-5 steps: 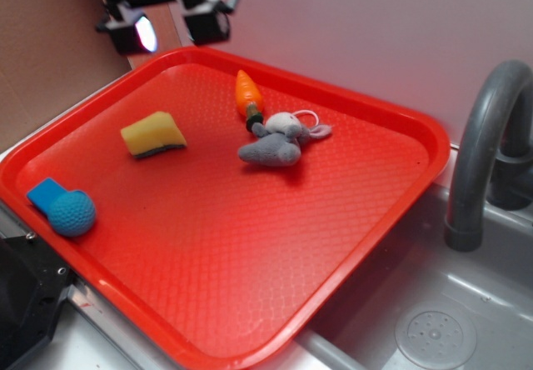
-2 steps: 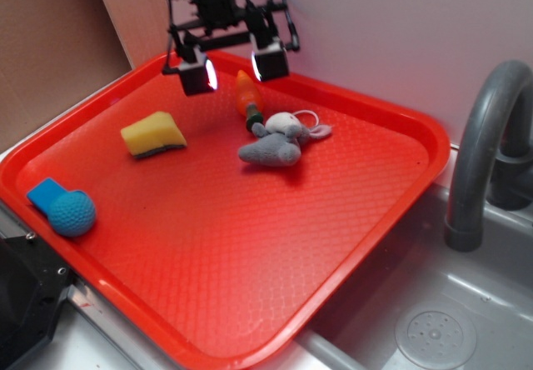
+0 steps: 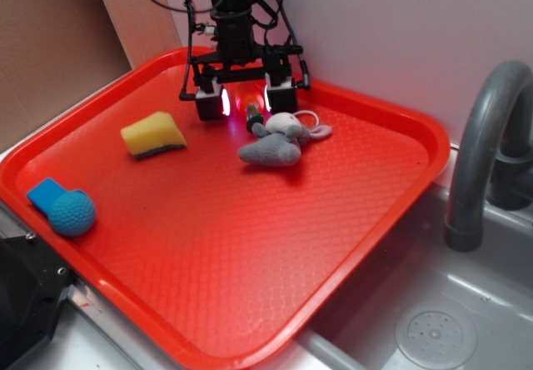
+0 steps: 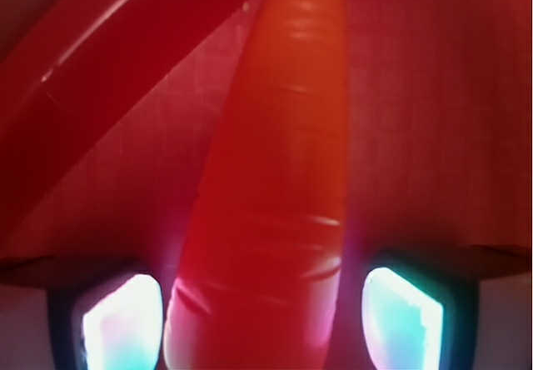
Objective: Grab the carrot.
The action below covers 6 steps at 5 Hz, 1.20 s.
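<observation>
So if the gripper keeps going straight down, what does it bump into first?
Most likely the carrot. The open gripper points down with a finger on each side of it, so the carrot sits right in its path. How much gap is left is hard to tell.

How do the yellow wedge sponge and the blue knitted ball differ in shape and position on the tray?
The yellow wedge-shaped sponge is angular with a dark base; the blue knitted ball is round. The sponge lies farther back, nearer the gripper; the ball sits near the left corner. Both rest on the red plastic tray.
</observation>
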Each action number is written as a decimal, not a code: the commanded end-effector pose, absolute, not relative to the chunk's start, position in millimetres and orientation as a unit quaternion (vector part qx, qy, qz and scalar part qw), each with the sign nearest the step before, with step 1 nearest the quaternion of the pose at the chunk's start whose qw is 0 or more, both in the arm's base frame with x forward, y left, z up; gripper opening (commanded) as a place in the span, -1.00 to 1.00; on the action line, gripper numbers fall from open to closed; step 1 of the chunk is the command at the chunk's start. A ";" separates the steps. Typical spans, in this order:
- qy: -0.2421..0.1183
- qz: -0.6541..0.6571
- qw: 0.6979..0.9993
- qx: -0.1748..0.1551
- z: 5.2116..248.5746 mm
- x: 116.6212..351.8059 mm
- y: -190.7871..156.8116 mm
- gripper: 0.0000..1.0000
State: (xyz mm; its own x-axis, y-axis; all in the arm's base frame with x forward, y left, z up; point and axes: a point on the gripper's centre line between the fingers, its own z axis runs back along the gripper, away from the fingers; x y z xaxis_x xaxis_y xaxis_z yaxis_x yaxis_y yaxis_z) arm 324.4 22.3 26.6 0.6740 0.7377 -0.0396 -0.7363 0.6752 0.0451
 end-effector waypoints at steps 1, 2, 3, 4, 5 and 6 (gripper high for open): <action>0.002 0.383 0.923 0.029 19.3 328.0 18.9 -1.00; 0.005 0.351 0.936 0.038 22.3 324.2 16.7 -1.00; 0.016 0.303 0.952 0.045 70.4 300.6 -1.0 -1.00; 0.018 0.225 0.974 0.001 121.3 273.2 -10.9 -1.00; -0.016 0.178 0.984 -0.011 166.9 248.7 -15.4 -1.00; -0.027 0.106 0.994 -0.029 192.8 239.7 -9.3 -1.00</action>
State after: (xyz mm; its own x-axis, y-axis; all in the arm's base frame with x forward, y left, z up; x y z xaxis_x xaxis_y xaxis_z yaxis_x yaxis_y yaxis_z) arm 238.3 -27.0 176.5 0.9782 0.2064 -0.0230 -0.2072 0.9772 -0.0456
